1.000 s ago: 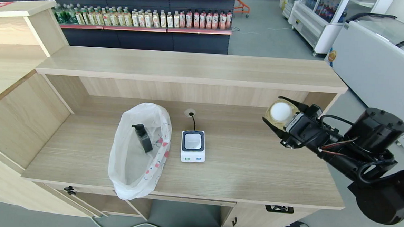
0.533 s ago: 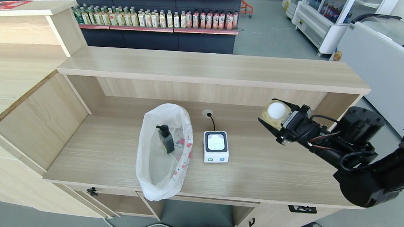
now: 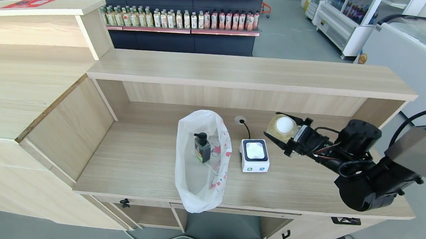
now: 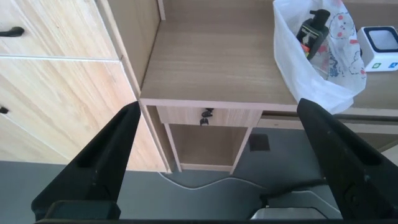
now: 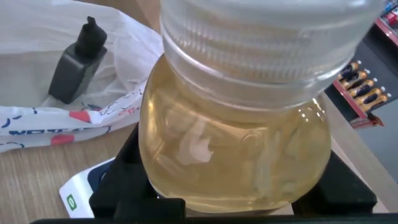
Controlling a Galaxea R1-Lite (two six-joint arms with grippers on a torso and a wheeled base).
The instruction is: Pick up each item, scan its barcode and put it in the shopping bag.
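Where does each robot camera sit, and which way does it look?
Head view: on the head, looking forward and down at the counter; the right fingers show, shut on a jar.
Left wrist view: on the left wrist, high before the counter, facing its front edge; the open left fingers show.
Right wrist view: on the right wrist, looking past the jar.
All three share the shopping bag, pump bottle and scanner.

A light wooden surface (image 3: 141,159) carries an open white plastic shopping bag (image 3: 195,186) overhanging its front edge, and just beside it a small white scanner (image 3: 254,155), cabled to a grommet (image 3: 240,119).
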